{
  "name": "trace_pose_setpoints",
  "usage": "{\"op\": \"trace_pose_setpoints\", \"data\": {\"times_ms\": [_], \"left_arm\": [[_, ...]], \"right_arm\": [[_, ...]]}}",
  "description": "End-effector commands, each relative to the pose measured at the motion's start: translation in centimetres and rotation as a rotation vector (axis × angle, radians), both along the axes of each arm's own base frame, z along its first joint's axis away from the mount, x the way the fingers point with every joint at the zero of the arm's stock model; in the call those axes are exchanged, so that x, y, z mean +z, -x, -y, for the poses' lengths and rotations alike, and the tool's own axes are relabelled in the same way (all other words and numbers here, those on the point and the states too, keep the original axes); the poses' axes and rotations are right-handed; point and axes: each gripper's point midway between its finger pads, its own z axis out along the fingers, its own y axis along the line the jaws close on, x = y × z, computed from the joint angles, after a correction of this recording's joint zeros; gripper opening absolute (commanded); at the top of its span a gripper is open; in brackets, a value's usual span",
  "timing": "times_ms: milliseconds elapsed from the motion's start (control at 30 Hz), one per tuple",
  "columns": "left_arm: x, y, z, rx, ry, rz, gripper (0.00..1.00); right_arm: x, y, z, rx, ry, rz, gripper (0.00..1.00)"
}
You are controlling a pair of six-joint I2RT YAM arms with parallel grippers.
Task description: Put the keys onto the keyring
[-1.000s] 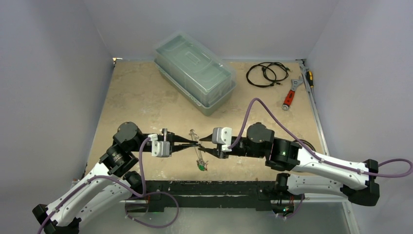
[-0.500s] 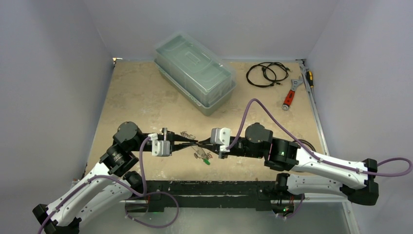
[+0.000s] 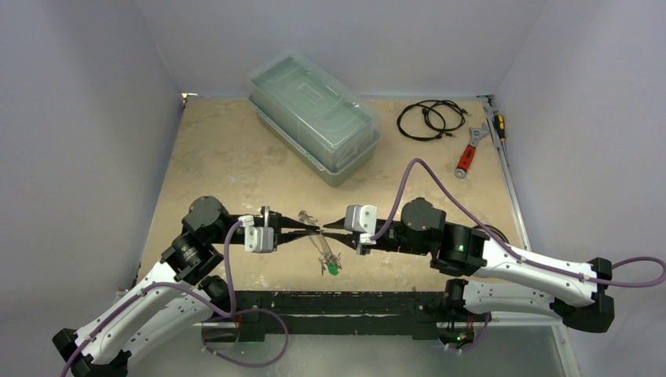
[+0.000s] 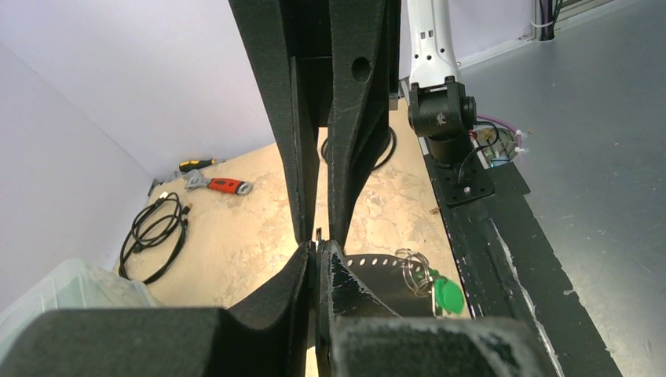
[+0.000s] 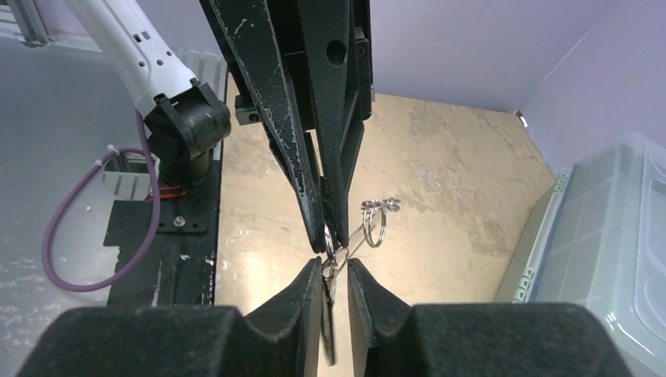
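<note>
From above, close to the near edge of the table (image 3: 236,157), the left gripper (image 3: 314,231) and the right gripper (image 3: 330,233) meet tip to tip. The keyring (image 3: 320,242) sits between their tips. A green key (image 3: 333,268) dangles on its near side, and some wire loops (image 3: 306,216) show on the far side. A clear lidded bin (image 3: 314,118), a coiled black cable (image 3: 428,119) and a red-handled wrench (image 3: 467,157) lie well apart at the far side. No red or black key shows here.

On the left wrist view, the left gripper's jaws are pressed together, with a sliver of metal standing out of the seam. The keyring's holed band (image 4: 375,261) comes out just on their near side, so I judge them clamped on its edge. Split rings (image 4: 412,265) and the green key (image 4: 448,295) hang off the band's near end. The right gripper's fingers reach the same spot from the opposite side.

On the right wrist view, the right gripper's jaws stand slightly apart with a thin metal strip in the gap. I cannot tell whether they pinch it. The wire loops (image 5: 375,222) hang just beyond, on the far side.

As a judgement, the green key looks already joined to the keyring through the split rings. The other keys are not in view, so how many remain cannot be told; the task looks under way, not finished.
</note>
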Motion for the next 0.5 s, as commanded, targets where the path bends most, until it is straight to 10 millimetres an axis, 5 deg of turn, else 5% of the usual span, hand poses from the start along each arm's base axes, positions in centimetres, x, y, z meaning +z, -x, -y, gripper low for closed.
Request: {"op": "trace_pose_setpoints", "data": {"times_ms": [0, 467], "left_arm": [[2.1, 0.4, -0.1, -0.016, 0.051, 0.056, 0.0], [2.1, 0.5, 0.0, -0.021, 0.051, 0.054, 0.0]], "right_arm": [[1.5, -0.2, 0.3, -0.015, -0.041, 0.016, 0.24], [0.3, -0.8, -0.7, -0.028, -0.006, 0.013, 0.12]]}}
